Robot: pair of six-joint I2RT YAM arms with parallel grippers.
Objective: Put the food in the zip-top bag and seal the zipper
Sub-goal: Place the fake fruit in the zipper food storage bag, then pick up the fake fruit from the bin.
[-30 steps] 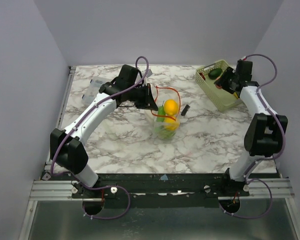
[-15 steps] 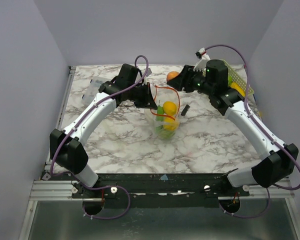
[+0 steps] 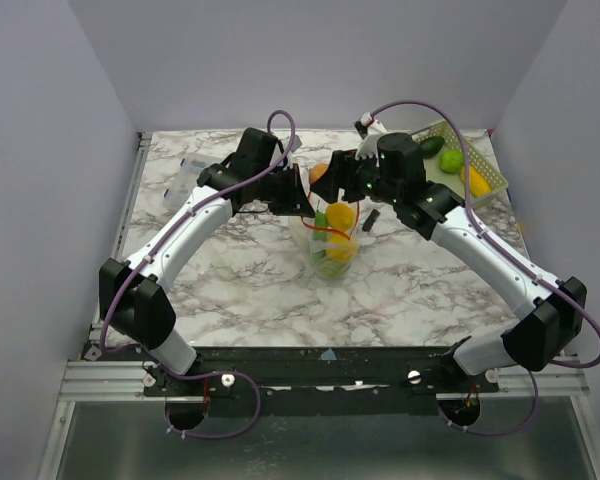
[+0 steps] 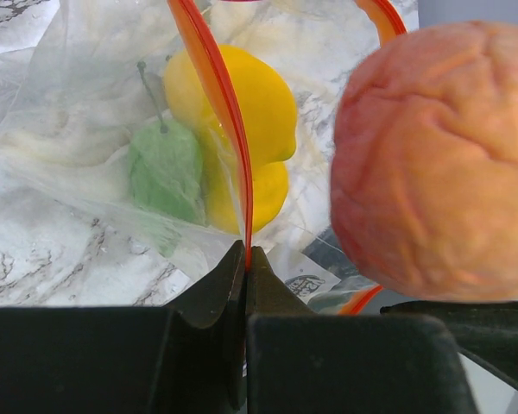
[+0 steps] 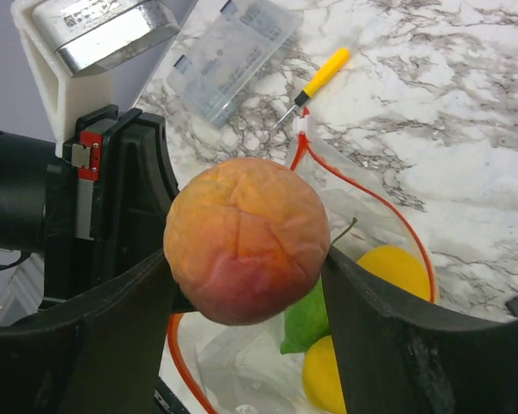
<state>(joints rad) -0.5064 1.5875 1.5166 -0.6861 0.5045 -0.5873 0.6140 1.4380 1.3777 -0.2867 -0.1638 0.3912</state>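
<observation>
The clear zip-top bag (image 3: 330,248) stands at the table's middle with its mouth open. Inside it are a yellow fruit (image 3: 341,214), a green piece (image 3: 323,222) and another yellow one below. My left gripper (image 3: 302,195) is shut on the orange-red zipper (image 4: 229,129) at the bag's left rim and holds it up; its jaws (image 4: 245,259) pinch the strip. My right gripper (image 3: 332,182) is opening around an orange-red peach (image 5: 246,237) just above the bag's mouth, next to the left gripper. The zipper loop (image 5: 375,207) and the yellow fruit (image 5: 397,267) show below the peach.
A pale green basket (image 3: 485,185) at the back right holds a dark green fruit (image 3: 432,146), a lime (image 3: 451,160) and a yellow piece (image 3: 473,180). A small black object (image 3: 372,218) lies right of the bag. A clear box (image 5: 237,56) and a yellow-handled stick (image 5: 321,76) lie behind.
My right arm has swung from the basket leftward to above the bag's mouth, carrying the peach. My left gripper has kept hold of the zipper without moving.
</observation>
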